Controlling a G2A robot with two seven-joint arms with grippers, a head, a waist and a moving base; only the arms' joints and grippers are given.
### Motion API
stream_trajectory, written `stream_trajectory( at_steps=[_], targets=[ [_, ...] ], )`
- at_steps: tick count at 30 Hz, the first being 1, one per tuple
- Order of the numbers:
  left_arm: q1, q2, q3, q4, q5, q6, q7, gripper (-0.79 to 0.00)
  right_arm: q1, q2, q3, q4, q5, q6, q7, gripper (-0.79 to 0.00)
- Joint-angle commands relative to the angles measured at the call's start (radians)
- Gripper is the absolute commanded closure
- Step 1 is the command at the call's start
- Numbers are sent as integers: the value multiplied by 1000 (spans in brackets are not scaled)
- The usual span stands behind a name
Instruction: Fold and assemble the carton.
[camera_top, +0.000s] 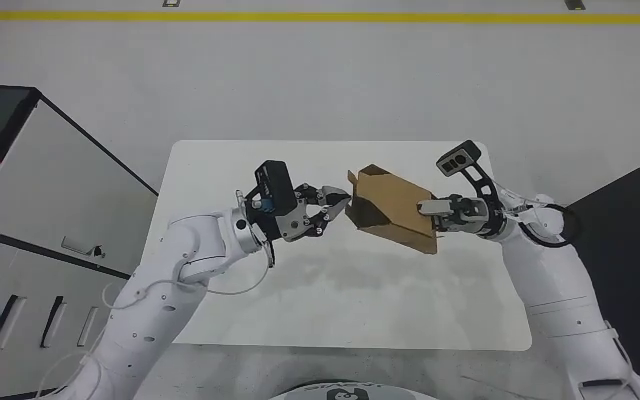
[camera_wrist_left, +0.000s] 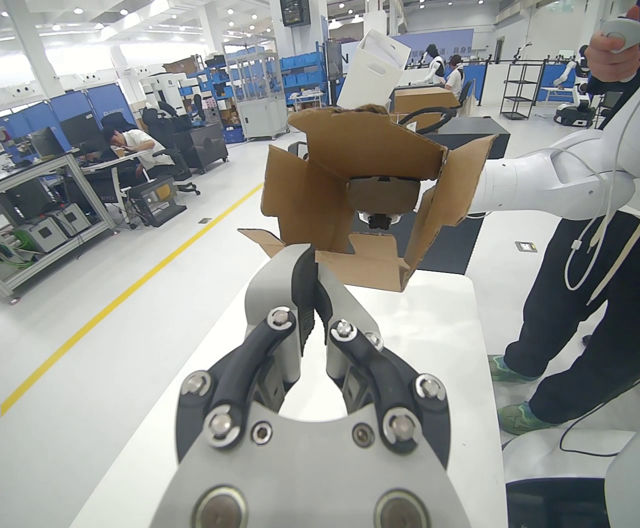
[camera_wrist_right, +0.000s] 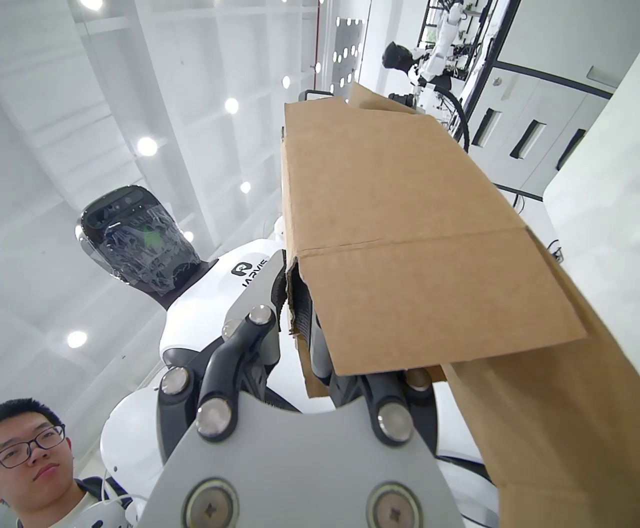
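Above white table | right tool pinches brown corrugated carton | left tool pressed together

Half-built brown corrugated cardboard carton, up in the air over the middle of the white table
It's popped open into a rectangular tube and held tilted on its side. The flaps at both ends are still loose and splayed out, none folded shut, so it's open right through.
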Motion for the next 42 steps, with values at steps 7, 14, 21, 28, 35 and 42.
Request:
stream_trajectory(
  at_steps=[7, 14, 21, 28, 35, 42],
  targets=[
    [-11, -2, 13, -4, -3, -12, -5, 0, 4, 0, 8, -2, -10, -7, -11, 0],
    [-23, -5, 33, 2, -3, -30, -11, 0, 14, -2, -2, 5, -24, 9, -19, 0],
    [-34, -6, 48, 7, 3, -59, -19, 0, 20, -5, -9, 5, -23, -3, -12, 0],
    [-37, -5, 47, 11, 13, -69, -18, 0, 17, -5, -6, 4, -27, -17, 0, 0],
    [-23, 0, -3, 3, 27, -46, 6, 0, 9, 0, 8, -2, -57, -26, 21, 0],
    [-9, 6, -37, -13, 27, -61, 12, 0, -4, 12, 21, -26, -97, -22, 21, 0]
  ],
)
